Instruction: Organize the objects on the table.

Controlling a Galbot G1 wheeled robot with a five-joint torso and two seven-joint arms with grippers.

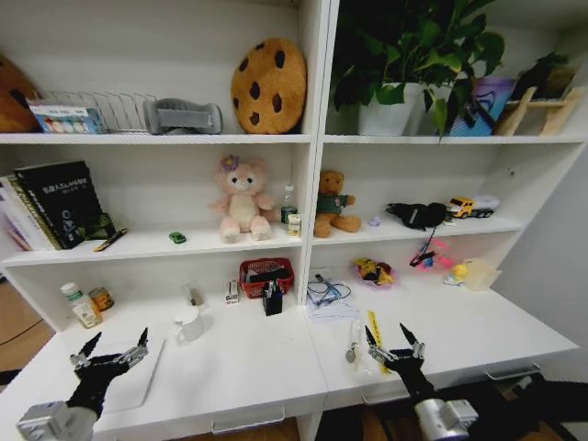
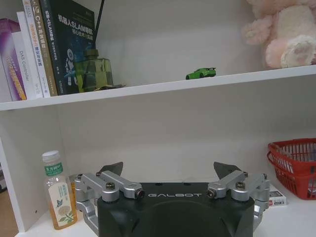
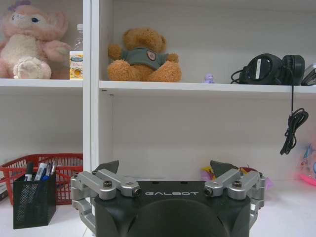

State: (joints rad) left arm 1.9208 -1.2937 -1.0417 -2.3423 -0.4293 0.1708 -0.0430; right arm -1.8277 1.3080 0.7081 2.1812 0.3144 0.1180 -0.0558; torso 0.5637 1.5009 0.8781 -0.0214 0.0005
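My left gripper (image 1: 119, 335) (image 2: 169, 168) hovers open over the front left of the white table (image 1: 248, 367), well above a flat silver laptop (image 1: 138, 381). A bottle with a green label (image 1: 83, 306) (image 2: 58, 190) stands at the back left. On the shelf above sits a tiny green toy car (image 1: 177, 237) (image 2: 201, 73). My right gripper (image 1: 387, 331) (image 3: 164, 165) is open near the front edge, right of centre, beside a small clear item (image 1: 354, 351) and a yellow strip (image 1: 377, 329). Pens stand in a black mesh holder (image 1: 273, 299) (image 3: 34, 197).
A red basket (image 1: 266, 274) (image 3: 47, 170) and a white mug (image 1: 188, 323) sit at the back of the table. Books (image 2: 44, 47), plush toys (image 1: 243, 197), headphones (image 3: 269, 69) and a small bottle (image 3: 76, 54) fill the shelves. Small toys (image 1: 372, 271) lie at the back right.
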